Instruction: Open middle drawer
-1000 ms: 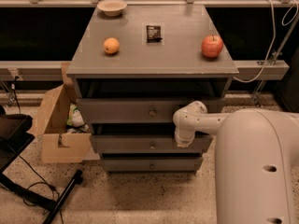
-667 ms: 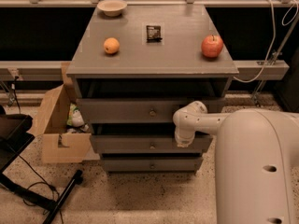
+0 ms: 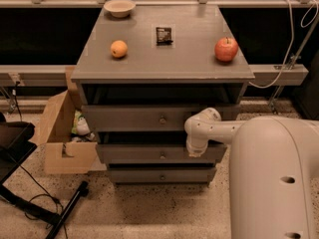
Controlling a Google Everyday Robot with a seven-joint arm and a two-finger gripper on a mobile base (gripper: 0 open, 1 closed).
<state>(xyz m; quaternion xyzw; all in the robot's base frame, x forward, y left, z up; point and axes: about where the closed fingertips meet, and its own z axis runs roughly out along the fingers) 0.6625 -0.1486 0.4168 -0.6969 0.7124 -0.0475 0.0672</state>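
The grey cabinet has three drawers. The middle drawer has a long flat front and a small round knob, with a dark gap above its top edge. The taller top drawer and the lowest drawer have the same knob. My gripper is at the end of the white arm. It sits at the top edge of the middle drawer's front, a little to the right of the knob. The arm's wrist hides most of it.
On the cabinet top lie an orange, a red apple, a dark packet and a bowl. An open cardboard box stands to the left of the drawers. A black stand and cables lie on the floor.
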